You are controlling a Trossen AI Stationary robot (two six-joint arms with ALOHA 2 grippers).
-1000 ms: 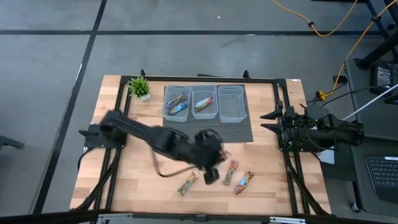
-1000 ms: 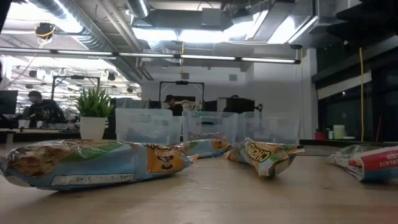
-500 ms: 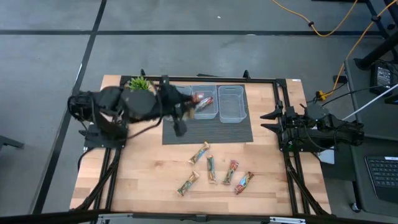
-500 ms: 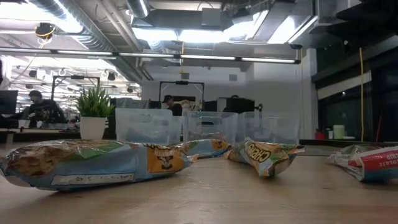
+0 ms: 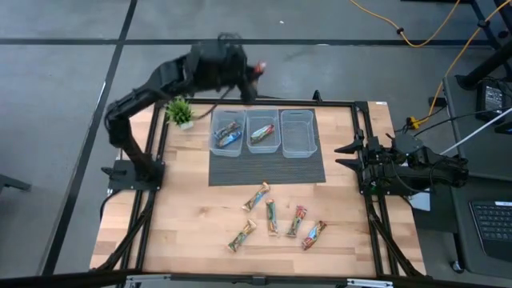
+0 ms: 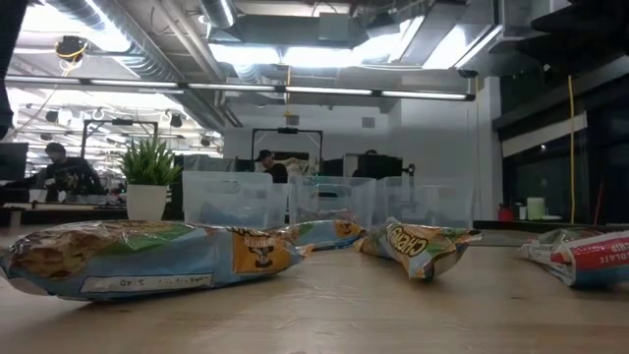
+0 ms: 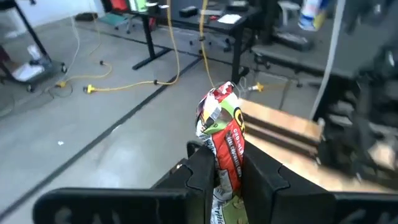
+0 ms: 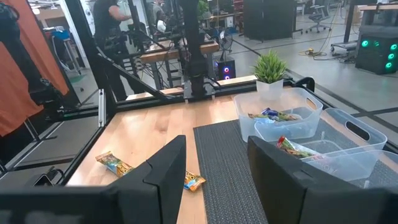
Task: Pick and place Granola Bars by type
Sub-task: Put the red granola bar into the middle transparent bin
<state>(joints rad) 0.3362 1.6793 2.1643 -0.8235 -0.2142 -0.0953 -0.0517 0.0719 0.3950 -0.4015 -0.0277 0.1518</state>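
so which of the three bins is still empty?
The clear bin nearest the right arm: only bare plastic shows inside. The middle bin holds one granola bar, and the bin beside the plant holds two bars.

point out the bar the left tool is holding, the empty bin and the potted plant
held granola bar (image 7: 222,134), left wrist view, red part of its wrapper
empty bin (image 5: 298,133), high view, its bare floor
potted plant (image 5: 180,111), high view, its leaves

Five granola bars (image 5: 272,216) flat on table, three in bins, red-wrapped bar (image 7: 225,140) upright in left tool (image 7: 231,167)
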